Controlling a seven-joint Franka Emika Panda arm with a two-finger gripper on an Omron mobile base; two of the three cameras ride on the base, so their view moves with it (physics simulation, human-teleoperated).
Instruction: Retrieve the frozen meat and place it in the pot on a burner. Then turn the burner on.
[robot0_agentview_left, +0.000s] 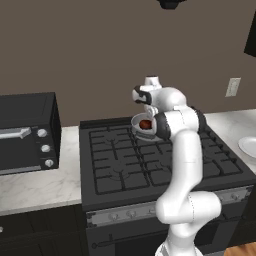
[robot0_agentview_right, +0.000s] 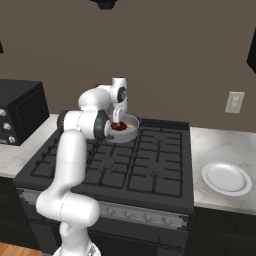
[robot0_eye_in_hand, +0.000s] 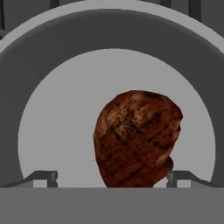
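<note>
So right up against the hand camera is the frozen meat (robot0_eye_in_hand: 136, 138), a small reddish-brown drumstick-shaped chunk with charred-looking grill marks, sitting between the two dark fingertips (robot0_eye_in_hand: 43, 177) of the two-finger gripper (robot0_eye_in_hand: 112, 178). The tips stand spread wide, one on each side of the meat with pot floor showing on the left side, so I'd call the hand open and not clamping anything. The meat's fat end points toward the top of the hand view, long axis roughly across the gripper's line of sight; I can't see the bone tip.

It's inside the shallow round grey metal pot (robot0_agentview_left: 136, 123), which sits on the black round gas burner (robot0_agentview_right: 131, 138) at the back edge of the black stove (robot0_agentview_left: 115, 175), toward its middle. The white arm reaches over the grates with the gripper pointing straight down into the pot.

Placing part looks done to me. Next the hand needs to lift clear and get down to the knobs (robot0_agentview_right: 145, 218) on the stove's front edge, which are well apart from where it is now

Further out: black microwave (robot0_agentview_left: 27, 131) on the counter, white round plate (robot0_agentview_right: 226, 178) near the stove's other side
</note>
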